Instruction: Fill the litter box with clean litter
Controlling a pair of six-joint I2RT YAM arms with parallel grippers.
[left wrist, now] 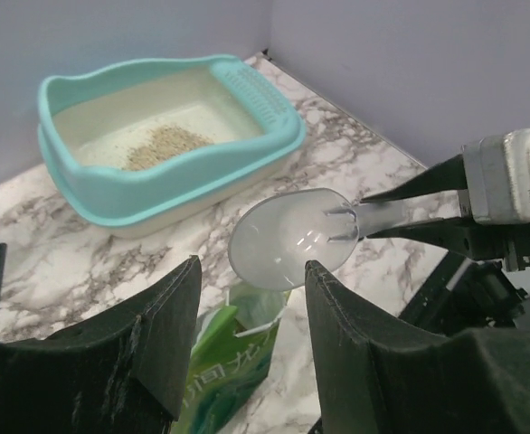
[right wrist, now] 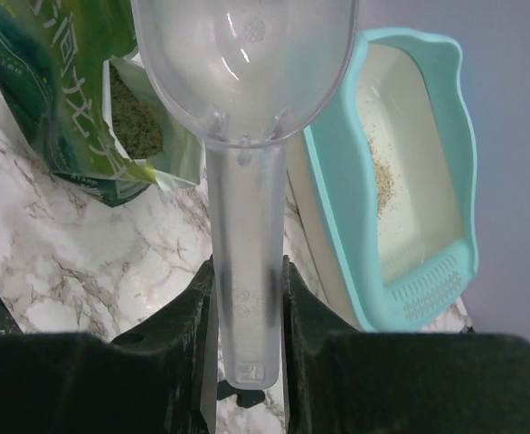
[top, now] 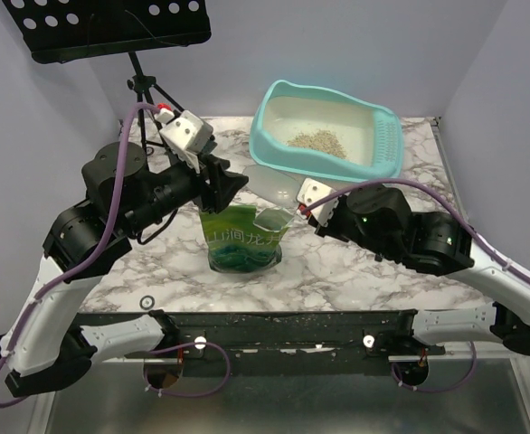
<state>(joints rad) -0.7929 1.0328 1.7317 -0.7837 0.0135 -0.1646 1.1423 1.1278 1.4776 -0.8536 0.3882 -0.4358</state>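
Observation:
The turquoise litter box point(top: 387, 136) stands at the back right with a small pile of beige clean litter point(top: 317, 142) inside; both also show in the left wrist view, box point(left wrist: 156, 185) and litter point(left wrist: 161, 145). My right gripper point(right wrist: 247, 280) is shut on the handle of a clear plastic scoop point(right wrist: 247, 72), whose empty bowl point(top: 272, 185) hovers between the box and an open green bag point(top: 242, 240). The bag holds more granules point(right wrist: 134, 127). My left gripper point(left wrist: 251, 298) is open, its fingers well above the bag, just left of the scoop's bowl.
A black music stand point(top: 111, 27) on a tripod stands at the back left. Grey walls close in the marble table point(top: 364, 271) on three sides. The litter box point(right wrist: 450, 181) lies right of the scoop in the right wrist view.

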